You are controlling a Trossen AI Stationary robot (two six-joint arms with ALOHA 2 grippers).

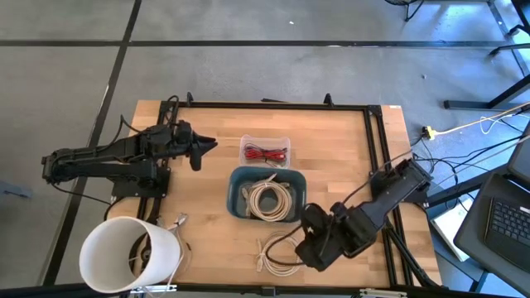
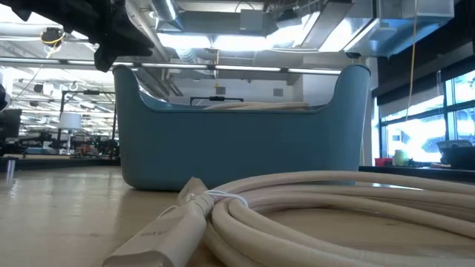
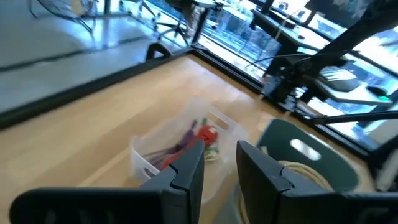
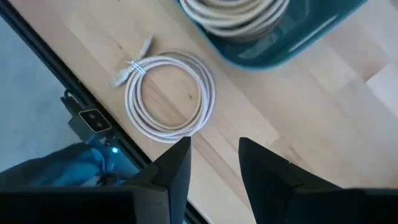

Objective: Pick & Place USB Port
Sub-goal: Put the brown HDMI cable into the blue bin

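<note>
We see the coiled cable [image 4: 169, 94] lying flat on the tabletop [image 1: 207, 223], just beside the blue bin [image 1: 267, 194]. The right hand [image 4: 214, 163] hovers near it, parted, holding nothing. The left hand [image 3: 219, 173] waits, parted, empty.

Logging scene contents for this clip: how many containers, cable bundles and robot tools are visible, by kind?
Containers: 3 (blue bin, clear box, white bucket)
Cable bundles: 3 (in bin, on table, red wires)
Tools: 2 (left tool, right tool)
Total: 8
</note>
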